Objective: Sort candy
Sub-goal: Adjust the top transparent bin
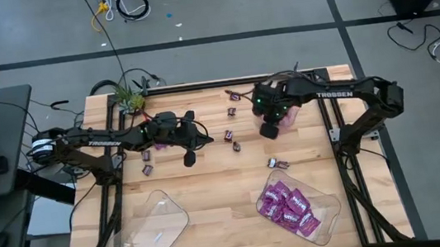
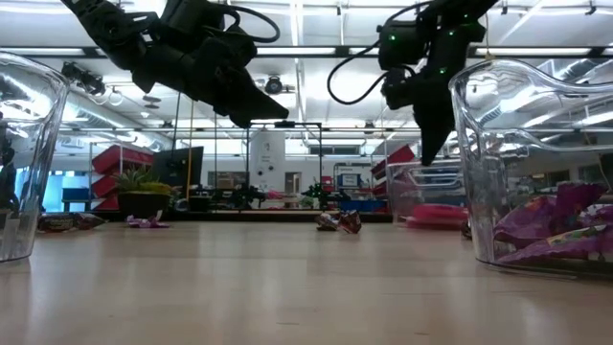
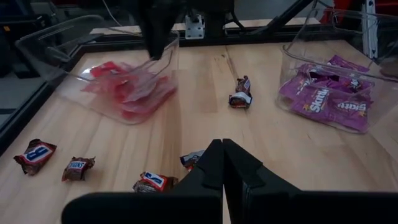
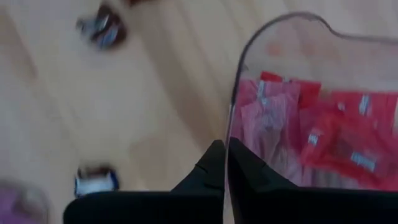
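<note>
Over the far right of the desk [image 1: 212, 199], your right gripper [image 1: 270, 129] hangs above the clear tray of red packets [image 3: 127, 90], fingers clenched on its rim. Your left gripper [image 1: 190, 155] hovers left of centre, clenched and empty, with small brown pieces [image 3: 78, 168] scattered on the wood just beneath and beside it.

You have the candy in three places. Purple packets [image 1: 288, 207] fill the near right tray [image 1: 329, 208]. Red packets lie in the far tray under your right arm. Loose brown pieces sit on the bare desk: a cluster near the left gripper, a few along the far edge, and two [image 1: 278, 163] between the two right-hand trays. The near left tray [image 1: 153, 231] looks almost bare.

Expect the brown pieces to be light, firm in the middle and slick in their wrappers, so they will likely skid if you nudge them. Take each across its short width at the thick centre, not by the crimped ends, which would probably slip or tear. The flat packets are soft and floppy; pinch an edge.
</note>
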